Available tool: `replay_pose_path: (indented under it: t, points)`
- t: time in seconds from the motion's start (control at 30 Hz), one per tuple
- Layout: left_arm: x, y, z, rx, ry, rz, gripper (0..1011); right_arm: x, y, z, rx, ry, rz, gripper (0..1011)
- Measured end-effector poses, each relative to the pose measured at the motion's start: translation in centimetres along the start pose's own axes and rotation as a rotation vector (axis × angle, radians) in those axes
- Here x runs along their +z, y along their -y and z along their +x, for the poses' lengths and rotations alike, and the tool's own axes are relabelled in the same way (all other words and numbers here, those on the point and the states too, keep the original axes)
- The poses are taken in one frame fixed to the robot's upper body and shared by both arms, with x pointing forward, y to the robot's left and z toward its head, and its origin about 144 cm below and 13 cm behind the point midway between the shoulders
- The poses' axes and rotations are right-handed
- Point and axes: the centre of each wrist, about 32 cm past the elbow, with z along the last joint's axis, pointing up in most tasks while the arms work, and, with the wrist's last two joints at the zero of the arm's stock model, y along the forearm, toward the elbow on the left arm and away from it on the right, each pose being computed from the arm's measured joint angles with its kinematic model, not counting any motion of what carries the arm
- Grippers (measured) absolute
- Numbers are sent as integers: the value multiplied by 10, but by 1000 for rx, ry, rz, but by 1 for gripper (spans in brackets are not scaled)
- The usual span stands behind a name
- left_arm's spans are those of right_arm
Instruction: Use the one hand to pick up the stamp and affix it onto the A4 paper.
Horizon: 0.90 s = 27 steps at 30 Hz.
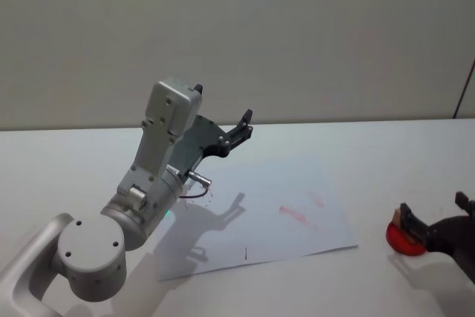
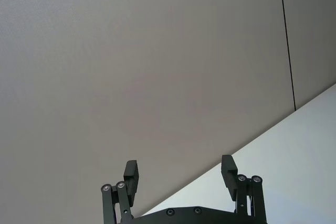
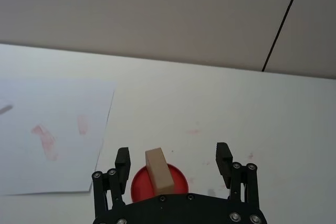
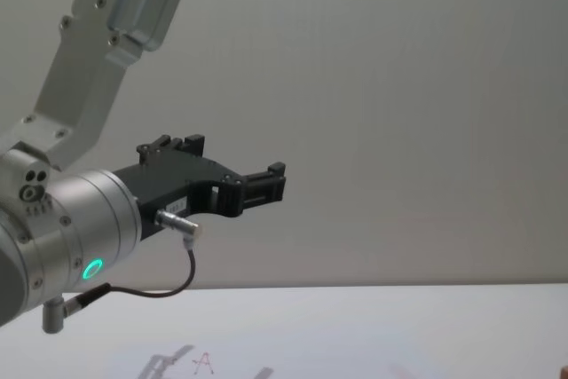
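Observation:
The stamp (image 3: pixel 159 178), a small tan wooden block, stands on a round red ink pad (image 3: pixel 177 180) on the white table, just right of the A4 paper (image 3: pixel 47 135). My right gripper (image 3: pixel 173 160) is open, one finger on either side of the stamp without touching it. In the head view this gripper (image 1: pixel 434 211) sits at the lower right over the red pad (image 1: pixel 403 240). The paper (image 1: pixel 274 220) lies flat mid-table and bears faint red marks. My left gripper (image 1: pixel 245 121) is raised high over the paper's far left side, open and holding nothing (image 2: pixel 179 171).
The left arm's silver wrist and elbow (image 1: pixel 148 198) stand over the table's left part and loom large in the chest view, with the left gripper (image 4: pixel 271 182) pointing toward the plain wall. White tabletop (image 3: pixel 252 119) spreads beyond the pad.

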Motion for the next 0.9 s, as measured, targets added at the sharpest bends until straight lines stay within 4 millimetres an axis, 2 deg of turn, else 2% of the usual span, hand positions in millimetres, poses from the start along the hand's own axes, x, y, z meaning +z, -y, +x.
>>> replay_pose_path:
  t: [0.7, 0.9]
  points:
    - [0, 0, 0, 0, 0, 0, 1001, -10, -34, 9, 95, 41, -135, 997]
    - [0, 0, 0, 0, 0, 0, 1001, -10, -39, 9, 110, 47, -148, 878]
